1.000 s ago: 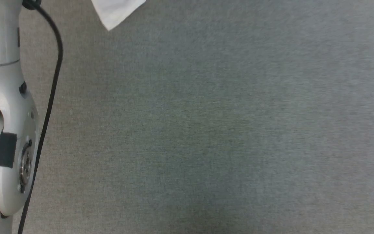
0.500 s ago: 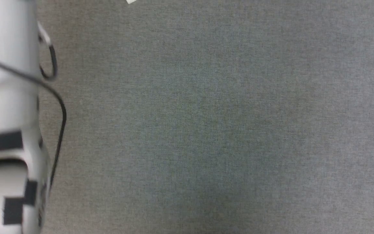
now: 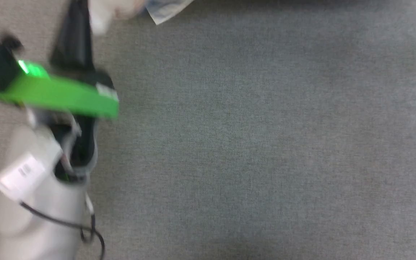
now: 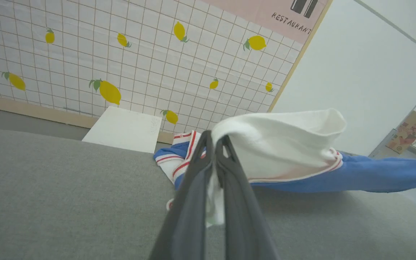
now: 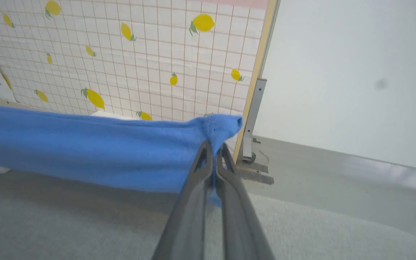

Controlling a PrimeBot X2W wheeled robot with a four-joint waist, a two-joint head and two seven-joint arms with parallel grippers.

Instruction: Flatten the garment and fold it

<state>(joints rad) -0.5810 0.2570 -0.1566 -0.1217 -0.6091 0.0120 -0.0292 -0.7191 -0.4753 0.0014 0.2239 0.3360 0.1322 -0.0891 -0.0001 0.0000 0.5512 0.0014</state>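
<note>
Garment (image 4: 284,144): stretched above grey bench (image 4: 49,187), pinched tight by left gripper (image 4: 214,138) and right gripper (image 5: 214,147); white board (image 4: 123,129) behind it.

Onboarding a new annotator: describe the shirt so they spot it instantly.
Start at the lemon-print tiled wall, then the grey surface before it. The shirt hangs stretched above that, between the left pincer and right pincer: blue, white sleeve, red-and-white trim, unlike the plain white board nearby.

Head view, left side: where a pale forearm ran along the edge, the left gripper (image 3: 79,11) is now in frame with its green band (image 3: 60,95) and dark fingers (image 3: 74,39), all blurred (arm or camera moving, can't tell). The white corner of the garment (image 3: 164,9), almost gone half a second back, shows again at the top edge.
</note>
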